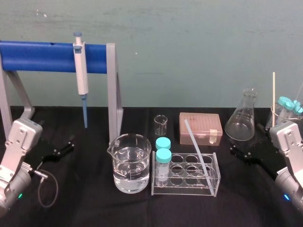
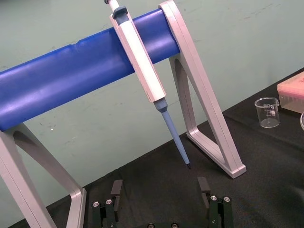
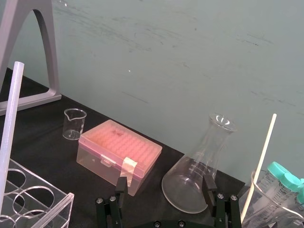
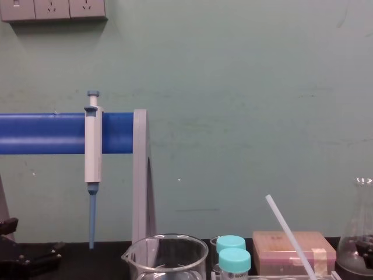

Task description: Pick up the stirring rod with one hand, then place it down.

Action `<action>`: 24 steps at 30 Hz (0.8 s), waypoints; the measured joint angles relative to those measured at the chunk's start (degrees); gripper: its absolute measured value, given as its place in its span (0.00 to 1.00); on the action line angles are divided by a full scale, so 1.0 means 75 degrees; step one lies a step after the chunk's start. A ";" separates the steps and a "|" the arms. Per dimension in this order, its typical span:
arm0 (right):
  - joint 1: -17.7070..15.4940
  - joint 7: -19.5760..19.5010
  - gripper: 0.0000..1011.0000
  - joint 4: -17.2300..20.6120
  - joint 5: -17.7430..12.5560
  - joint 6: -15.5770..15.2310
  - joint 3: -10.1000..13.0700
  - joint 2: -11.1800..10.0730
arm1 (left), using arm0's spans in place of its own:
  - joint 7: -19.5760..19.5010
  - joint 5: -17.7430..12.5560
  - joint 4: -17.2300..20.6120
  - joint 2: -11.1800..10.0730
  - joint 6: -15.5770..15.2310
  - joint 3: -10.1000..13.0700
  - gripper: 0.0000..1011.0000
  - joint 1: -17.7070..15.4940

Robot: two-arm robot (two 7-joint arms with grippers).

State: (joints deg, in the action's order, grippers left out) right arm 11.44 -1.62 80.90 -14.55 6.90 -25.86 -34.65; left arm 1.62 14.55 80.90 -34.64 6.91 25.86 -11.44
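Stirring rod (image 1: pixel 196 146) not picked up yet. It leaned at a slant in the clear tube rack (image 1: pixel 185 191), lower end down in a cell on the rack's right side, upper end pointing up and back toward the pink tip box (image 1: pixel 200 127). Nothing gripped it. The right wrist view caught the rod (image 3: pixel 10 128) at its edge, above the rack cells; the chest view had its top (image 4: pixel 289 233) poking up in front of the pink box.

Two teal-capped tubes (image 1: pixel 163 151) stood in the rack's left cells, well apart from the rod. Big beaker of water (image 1: pixel 131 163) sat just beside the rack on its left; small empty beaker (image 1: pixel 161 125) behind.

Right gripper (image 1: pixel 236 149) rested low on the black table, right of the rack and in front of the conical flask (image 1: pixel 242 118). Claw (image 3: pixel 165 187) spread wide, nothing between the fingers. It was the nearer arm to the rod, by my read.

Left gripper (image 1: pixel 66 143) sat at far left near the blue pipette stand (image 1: pixel 42 56), pipette (image 1: pixel 81 71) hanging on it. Claw (image 2: pixel 159 190) also wide open, empty.

A thin cream stick (image 1: pixel 273 94) stood in the beaker at far right; different item, not the translucent rod.

Progress judged: at the start. Reach, grasp, lift and set-down all left to do.
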 joint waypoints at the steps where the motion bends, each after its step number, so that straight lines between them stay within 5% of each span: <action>1: 0.0000 0.0000 0.99 0.0000 0.0000 0.0000 0.0000 0.0000 | 0.0000 0.0000 0.0000 0.0000 0.0000 0.0000 0.99 0.0000; 24: 0.0000 0.0000 0.99 0.0000 0.0000 0.0000 0.0000 0.0000 | 0.0000 0.0000 0.0000 0.0000 0.0000 0.0000 0.99 0.0001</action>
State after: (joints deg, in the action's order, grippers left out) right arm 11.43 -1.62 80.90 -14.55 6.90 -25.86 -34.65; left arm 1.62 14.55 80.90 -34.64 6.91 25.86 -11.43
